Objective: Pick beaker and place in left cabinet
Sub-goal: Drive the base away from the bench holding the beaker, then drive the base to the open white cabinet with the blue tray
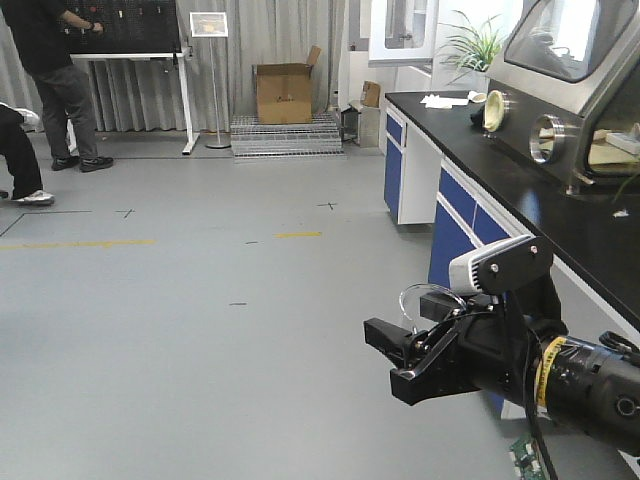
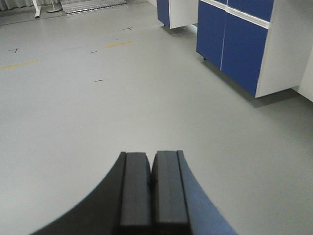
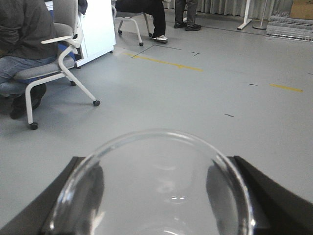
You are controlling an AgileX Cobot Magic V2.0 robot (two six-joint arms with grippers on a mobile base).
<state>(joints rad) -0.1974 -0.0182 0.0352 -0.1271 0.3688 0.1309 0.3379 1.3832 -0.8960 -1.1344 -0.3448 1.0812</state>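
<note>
Hard floor below, left cabinet not in view, left claw clenched empty, right claw gripping beaker mid-air by its slick glass wall; risk: base jolt or fast swing slips it, drop shatters.

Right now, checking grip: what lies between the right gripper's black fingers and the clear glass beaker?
Nothing: the right wrist view shows the black fingers flush against the clear glass beaker.

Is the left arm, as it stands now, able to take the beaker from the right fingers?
Probably not yet. The left fingers are shut and face bare floor, while the beaker sits gripped between the right fingers, outside the left wrist view.
</note>
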